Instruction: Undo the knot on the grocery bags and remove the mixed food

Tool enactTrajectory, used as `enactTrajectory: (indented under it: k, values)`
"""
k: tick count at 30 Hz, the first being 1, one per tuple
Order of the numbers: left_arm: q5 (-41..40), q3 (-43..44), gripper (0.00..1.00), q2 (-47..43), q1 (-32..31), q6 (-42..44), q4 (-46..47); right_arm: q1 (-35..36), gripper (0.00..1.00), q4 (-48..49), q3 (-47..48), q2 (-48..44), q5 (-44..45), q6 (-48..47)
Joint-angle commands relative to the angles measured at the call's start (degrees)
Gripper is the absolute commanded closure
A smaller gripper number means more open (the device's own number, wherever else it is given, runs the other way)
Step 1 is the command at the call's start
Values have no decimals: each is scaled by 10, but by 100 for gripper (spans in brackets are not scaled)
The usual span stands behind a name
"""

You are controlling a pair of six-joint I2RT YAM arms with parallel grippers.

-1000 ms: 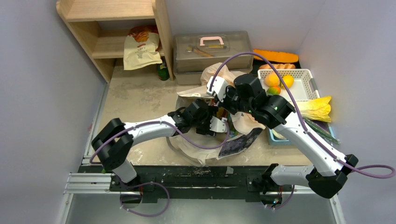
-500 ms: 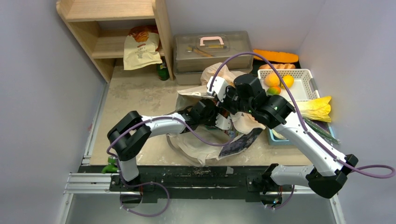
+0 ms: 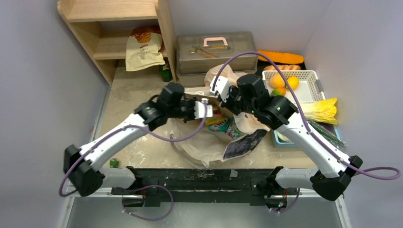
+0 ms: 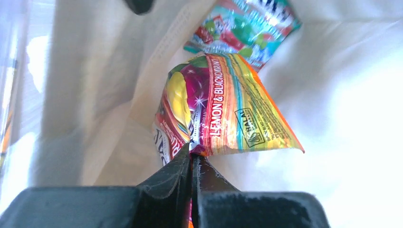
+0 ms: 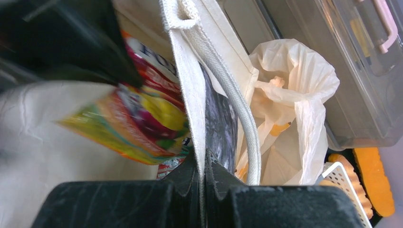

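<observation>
My left gripper (image 4: 192, 151) is shut on the corner of a colourful snack packet (image 4: 223, 118), held above the inside of a cream cloth bag (image 3: 204, 145). From above, the left gripper (image 3: 206, 108) sits at the cloth bag's mouth, with the packet (image 3: 219, 121) hanging beside it. My right gripper (image 5: 204, 161) is shut on the cloth bag's rim (image 5: 190, 90), holding it up. Just behind lies the pale-orange plastic grocery bag (image 5: 294, 95), crumpled; I cannot make out its knot. Orange fruits (image 3: 278, 80) and a yellow-green cabbage (image 3: 323, 110) lie to the right.
A clear lidded box (image 3: 216, 50) stands behind the bags, and a wooden shelf (image 3: 114, 33) at the back left. The white basket (image 3: 309, 76) and a long orange vegetable (image 3: 280, 57) are at the back right. A second packet (image 4: 247, 23) lies deeper in the cloth bag.
My left gripper went from open down inside the cloth bag to shut on the snack packet. It has drawn up and to the left with it. The right gripper has kept its hold.
</observation>
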Motion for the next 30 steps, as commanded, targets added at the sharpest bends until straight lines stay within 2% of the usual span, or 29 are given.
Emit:
enactTrajectory:
  k: [1,5,8,13,16,21,25,27,30]
  values:
    - [148,56,100,-110,25,-99,-180,-26,100,47,17,4,3,29]
    - [162,77,100,-184,54,-144,-258,-40,100,49,16,6,-5,42]
    - [179,132,100,-207,131,-199,-299,-46,100,51,17,7,-5,45]
    - [160,315,100,-153,294,-242,-344,-49,100,50,15,7,-30,48]
    - [71,464,100,-82,382,-260,-327,-50,100,48,12,6,-37,48]
    - [-144,666,100,71,486,-252,-237,-49,100,47,12,7,-43,47]
    - [-301,833,100,216,507,-146,-88,-49,100,48,9,9,-44,46]
    - [-337,872,100,277,508,-73,13,-49,100,50,7,9,-44,45]
    - [-350,847,100,324,507,1,128,-49,100,53,5,11,-40,42]
